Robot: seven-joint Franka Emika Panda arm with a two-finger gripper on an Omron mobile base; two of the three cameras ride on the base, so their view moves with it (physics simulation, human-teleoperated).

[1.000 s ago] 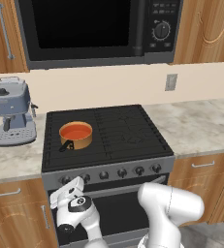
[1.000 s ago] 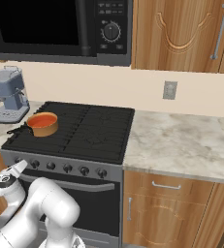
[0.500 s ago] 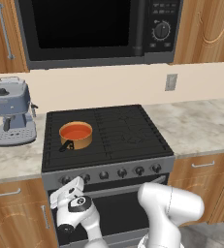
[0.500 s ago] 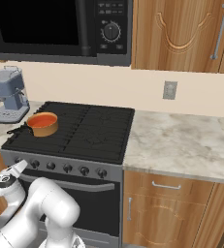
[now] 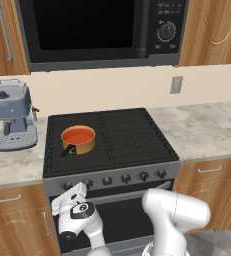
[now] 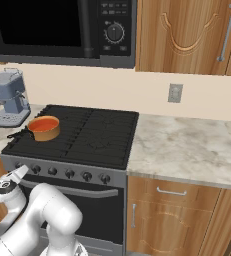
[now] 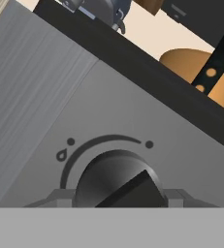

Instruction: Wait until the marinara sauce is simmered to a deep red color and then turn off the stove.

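Observation:
The marinara sauce (image 5: 78,135) (image 6: 44,123) is a flat orange-red disc in a small copper saucepan (image 5: 79,146) on the front left grate of the stove (image 5: 132,137) (image 6: 104,135). My gripper (image 5: 70,191) (image 6: 21,173) is pressed up to the leftmost knob (image 7: 114,178) on the steel front strip. In the hand view my gripper (image 7: 118,197) has a finger on each side of that black knob and is shut on it. The pan's side (image 7: 188,65) and its dark handle (image 7: 219,53) show above the strip.
A blue-grey coffee machine (image 5: 9,116) (image 6: 6,97) stands on the counter left of the stove. A black microwave (image 5: 102,30) (image 6: 62,25) hangs overhead. Marble counter (image 5: 207,130) (image 6: 187,145) runs to the right, over wooden cabinets (image 6: 172,215). More knobs (image 5: 134,176) line the strip.

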